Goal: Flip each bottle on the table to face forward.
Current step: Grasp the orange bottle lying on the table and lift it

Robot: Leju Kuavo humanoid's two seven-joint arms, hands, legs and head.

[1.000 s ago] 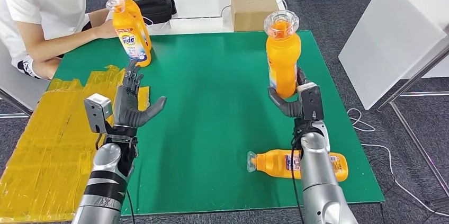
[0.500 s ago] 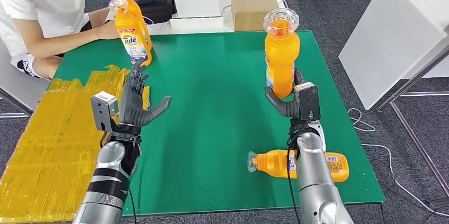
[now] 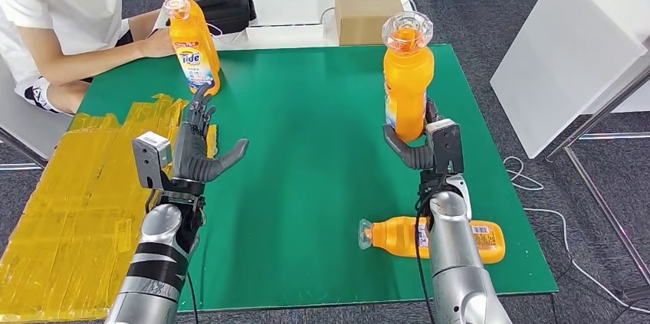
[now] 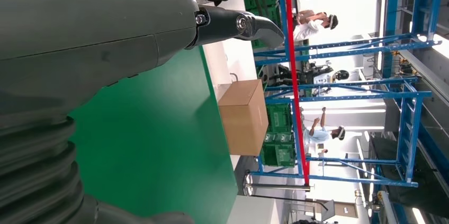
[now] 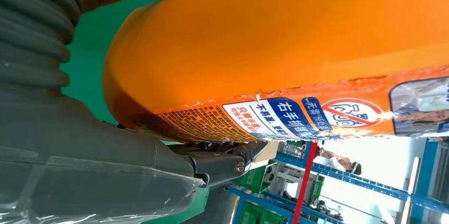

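Green matting covers the table point(image 3: 306, 178) in front of the robot, with a patch of yellow tape point(image 3: 69, 209) running along its left edge and grey carpet all round.

Near the far right side of the mat, the robot's right hand point(image 3: 418, 148) grasps an upright orange bottle point(image 3: 408, 83) low on its body, the thumb curled round the left side of the base. The right wrist view shows the grey thumb and a dark finger pressed against the orange plastic, with the printed label point(image 5: 296, 115) turned toward the palm.

A second orange bottle point(image 3: 433, 238) lies on its side near the front right edge of the mat, its clear cap pointing left, partly hidden behind the right forearm.

The left hand point(image 3: 198, 144) hovers over the left part of the mat, fingers spread and pointing up and away, thumb stuck out to the right, nothing in it.

At the far left corner two more orange bottles point(image 3: 193, 48) stand upright, one close behind the other; the front one shows a label toward the robot. A person in a white shirt point(image 3: 69, 2) sits at that corner, one hand just beside these bottles.

Beyond the mat, on a white tabletop, sit a cardboard box point(image 3: 366, 11) and a black bag point(image 3: 226, 6).
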